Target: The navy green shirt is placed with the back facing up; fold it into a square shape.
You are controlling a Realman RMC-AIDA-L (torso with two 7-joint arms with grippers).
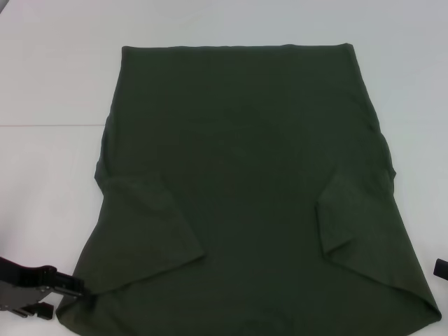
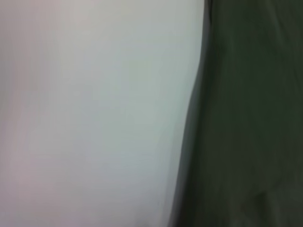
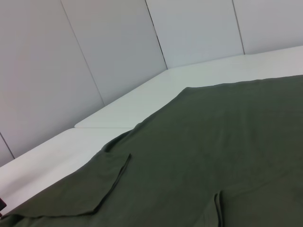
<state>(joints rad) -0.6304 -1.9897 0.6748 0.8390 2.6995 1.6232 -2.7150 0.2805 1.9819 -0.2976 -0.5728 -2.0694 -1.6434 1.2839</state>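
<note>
Nearest to us, at the lower left corner of the head view, we are seeing the left hand, black, lying low at the near left corner of the shirt. Its tip is meeting the cloth edge there; we cannot tell whether its fingers are apart or together. At the far right edge of the same view, we are seeing only a small black part of the right hand, just beside the shirt's near right corner; we cannot tell its state either.

Next, we are listing the shirt itself: dark olive green, plain, lying flat on the white surface. Both sleeves are lying folded inward over the body, one on each side in the nearer half. The nearer part is spreading wider; the far edge is running straight across.

In the left wrist view, we are seeing the shirt's edge lying against the bare white surface.

Farthest, in the right wrist view, pale wall panels are standing behind the surface.
</note>
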